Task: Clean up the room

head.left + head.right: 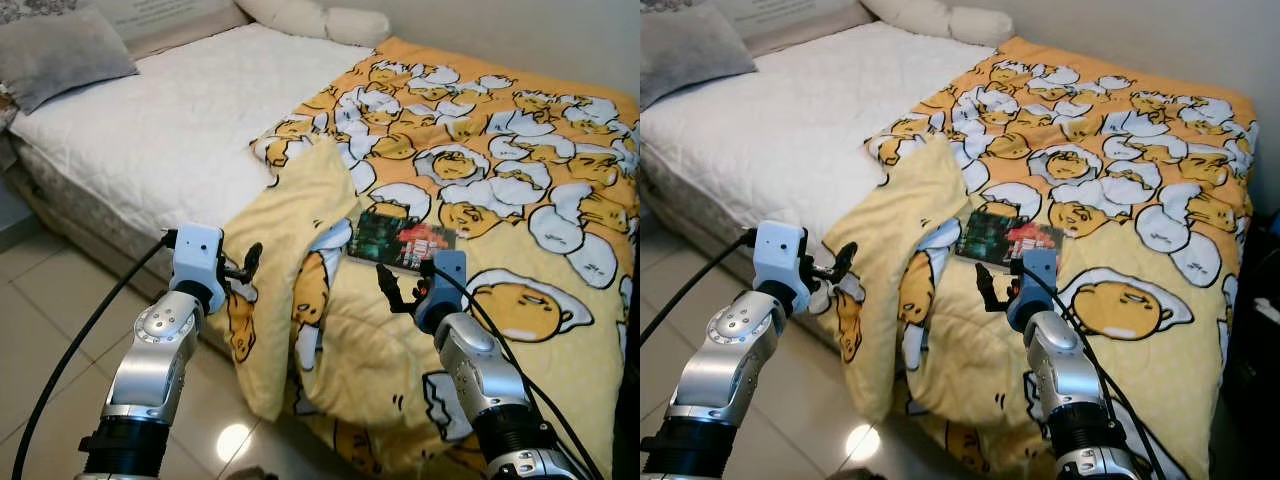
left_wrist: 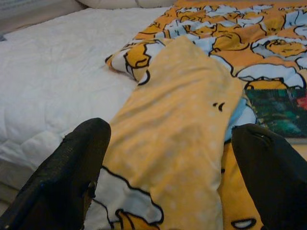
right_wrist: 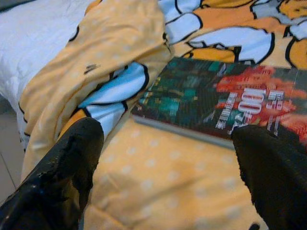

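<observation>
A yellow blanket [image 1: 500,190] printed with cartoon eggs covers the right half of the bed, and its near-left corner is folded back into a hanging flap [image 1: 300,230]. A dark book [image 1: 400,240] with a green and red cover lies flat on the blanket beside that flap. My right gripper [image 1: 405,285] hovers open just short of the book's near edge [image 3: 216,103], nothing between its fingers. My left gripper [image 1: 247,265] is open at the bed's side, pointing at the folded flap [image 2: 177,120] and apart from it.
The bare white mattress [image 1: 170,120] takes up the bed's left half. A grey pillow [image 1: 60,50] and white pillows [image 1: 320,18] lie at the head. Tiled floor [image 1: 40,300] runs along the bed's near side, where black cables trail from both arms.
</observation>
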